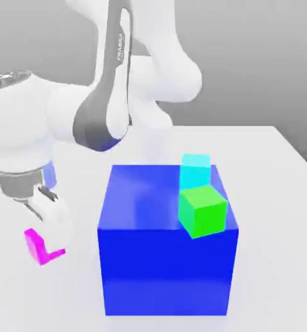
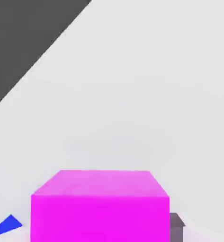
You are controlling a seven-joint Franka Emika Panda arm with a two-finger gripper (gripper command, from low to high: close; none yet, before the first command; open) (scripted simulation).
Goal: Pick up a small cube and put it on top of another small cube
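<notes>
Gripper (image 1: 47, 224) pinching the pink cube (image 1: 37, 246) at the exterior view's left, beside the big blue block (image 1: 165, 259), which carries a green cube (image 1: 204, 212) with a cyan cube (image 1: 195, 170) just behind it.

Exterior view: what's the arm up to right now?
The Panda arm's gripper is shut on the small magenta cube, at the exterior view's left, beside the big blue block. The hand view shows that cube close up over the white table. A green cube and a cyan cube sit on top of the blue block, at its right side, the cyan one behind the green. The magenta cube is not yet stacked on anything.
</notes>
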